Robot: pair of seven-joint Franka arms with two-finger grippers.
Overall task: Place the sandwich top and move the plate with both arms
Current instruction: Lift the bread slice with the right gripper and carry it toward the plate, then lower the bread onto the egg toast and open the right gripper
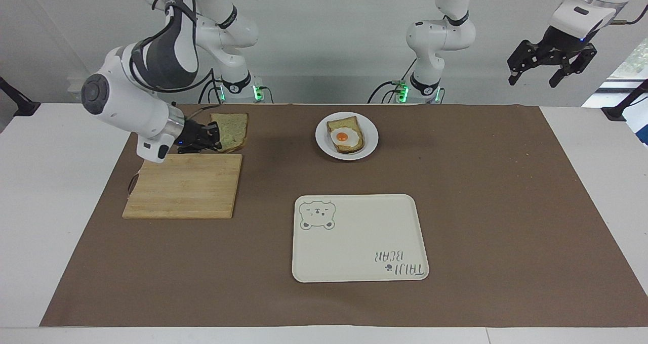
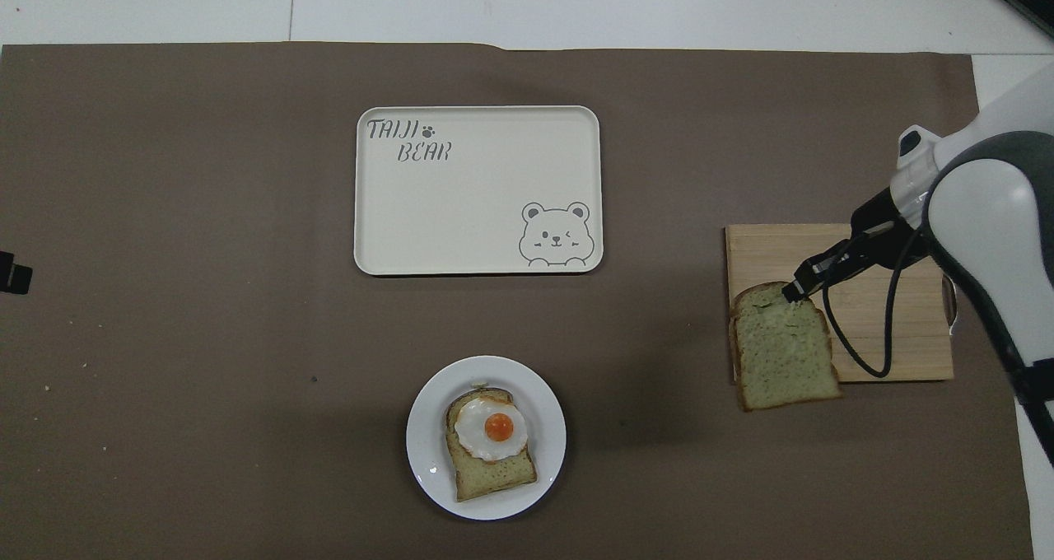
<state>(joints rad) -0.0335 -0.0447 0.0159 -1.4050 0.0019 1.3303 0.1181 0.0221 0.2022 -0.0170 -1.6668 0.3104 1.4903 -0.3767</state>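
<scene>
Right hand [image 1: 216,135] grasps the sandwich top [image 1: 232,129] level over the cutting board's [image 1: 185,189] edge.

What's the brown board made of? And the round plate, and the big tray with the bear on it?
The cutting board looks like wood: pale brown strips with visible grain, matte. The plate seems glazed ceramic or hard plastic: plain white, with a small shiny glint. The tray is probably plastic or melamine: smooth cream, rounded corners, printed drawing.

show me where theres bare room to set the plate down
The tray is bare inside apart from its print. The mat is bare toward the left arm's end. The cutting board is bare too, but the right gripper carries the sandwich top over its edge.
</scene>
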